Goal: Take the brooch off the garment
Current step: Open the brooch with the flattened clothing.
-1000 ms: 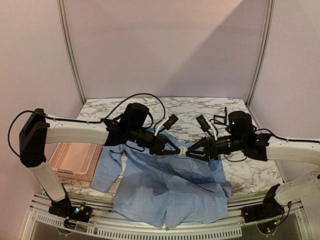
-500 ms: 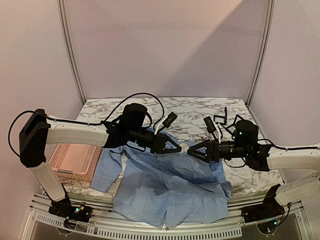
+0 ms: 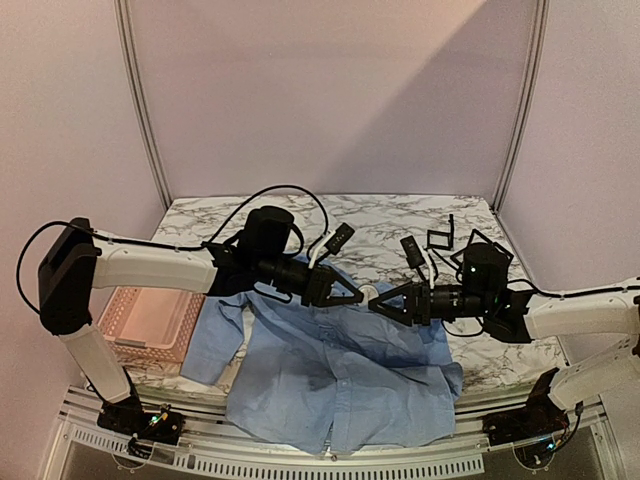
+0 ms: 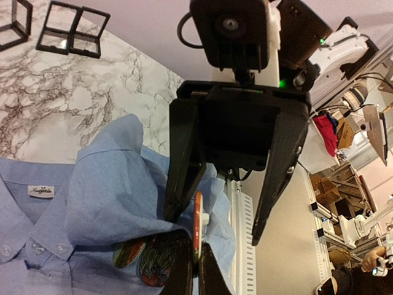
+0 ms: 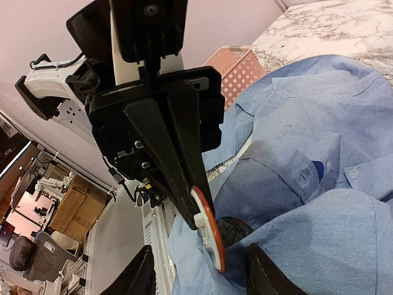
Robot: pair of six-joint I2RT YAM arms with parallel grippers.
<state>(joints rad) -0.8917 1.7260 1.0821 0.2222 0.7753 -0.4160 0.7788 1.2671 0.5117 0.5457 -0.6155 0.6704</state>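
The light blue shirt (image 3: 340,375) lies spread on the table's near half, its collar area lifted. My left gripper (image 3: 350,296) is shut on the rim of the brooch (image 3: 368,294), a round disc with an orange edge and a white back. In the left wrist view the brooch (image 4: 198,221) stands edge-on above my closed left gripper (image 4: 198,249), against raised fabric (image 4: 110,196). My right gripper (image 3: 382,303) faces it, open, fingers on either side of the brooch (image 5: 207,230) without touching. In its own view the right gripper (image 5: 201,253) is open. I cannot tell whether the brooch is still pinned.
Two dark colourful round badges (image 4: 147,261) sit on the shirt under the brooch. A pink plastic basket (image 3: 150,325) stands at the left. Black wire frames (image 3: 440,238) lie on the marble table (image 3: 400,215) at the back right.
My right arm has lowered and its open gripper has edged left, closer around the brooch. My left gripper has stayed shut on the brooch, nearly still.
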